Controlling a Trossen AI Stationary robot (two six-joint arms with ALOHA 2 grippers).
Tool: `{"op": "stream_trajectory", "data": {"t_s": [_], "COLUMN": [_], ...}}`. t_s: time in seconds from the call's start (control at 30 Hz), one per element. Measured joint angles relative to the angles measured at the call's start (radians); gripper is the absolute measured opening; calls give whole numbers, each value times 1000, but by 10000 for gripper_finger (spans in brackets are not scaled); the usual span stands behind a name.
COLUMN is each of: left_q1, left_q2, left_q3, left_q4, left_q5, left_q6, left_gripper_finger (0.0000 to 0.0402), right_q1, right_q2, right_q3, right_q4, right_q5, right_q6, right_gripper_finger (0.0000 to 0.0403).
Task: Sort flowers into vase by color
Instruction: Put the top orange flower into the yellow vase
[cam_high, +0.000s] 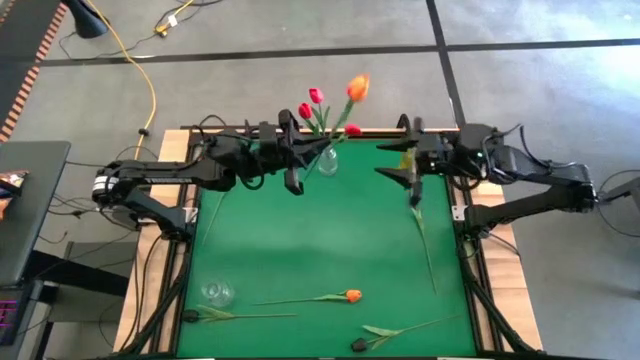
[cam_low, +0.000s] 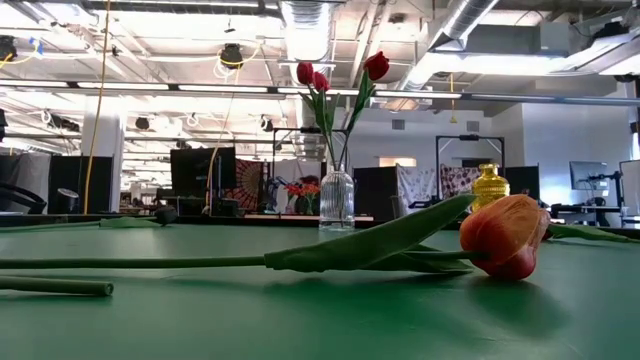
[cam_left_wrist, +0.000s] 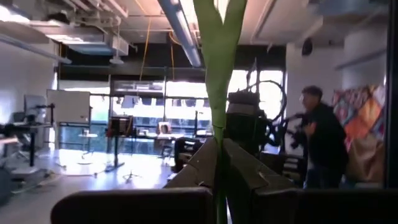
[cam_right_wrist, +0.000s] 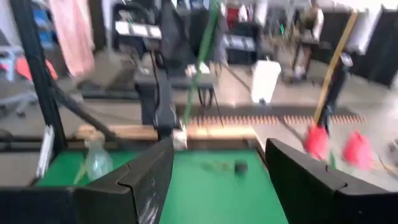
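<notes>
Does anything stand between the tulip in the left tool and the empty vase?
Nothing visible. The left tool, shut on the orange tulip, hovers by the red-tulip vase; only bare green mat lies between it and the empty vase.

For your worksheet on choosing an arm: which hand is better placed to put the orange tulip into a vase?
Left, probably. The left hand is shut on the orange tulip beside the vase; the right hand is open and holds nothing.

Red tulips (cam_high: 312, 103) stand upright in a clear glass vase (cam_high: 327, 160) at the mat's far edge. An orange tulip (cam_high: 357, 88) is held up beside them, stem pinched. Another orange tulip (cam_high: 351, 296) lies flat near the front edge, a dark one (cam_high: 359, 344) beside it. A second clear vase (cam_high: 216, 292) sits front-left.
</notes>
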Motion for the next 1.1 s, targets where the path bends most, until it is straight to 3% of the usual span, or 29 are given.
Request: {"op": "stream_trajectory", "data": {"t_s": [0.27,0.43,1.1], "left_q1": [-1,-2,0], "left_q2": [77,102,101], "left_q3": [1,0,0], "left_q4": [119,157,118], "left_q5": [1,29,33], "left_q6": [-129,-169,-117], "left_gripper_finger": [0,0,0], "right_q1": [-41,-81,-104], "right_q2": [150,203,296], "right_q3": [0,0,0], "right_q4": [348,383,508], "right_q5": [-185,-254,-296], "right_q6": [75,204,285], "right_gripper_finger": [282,282,281]}}
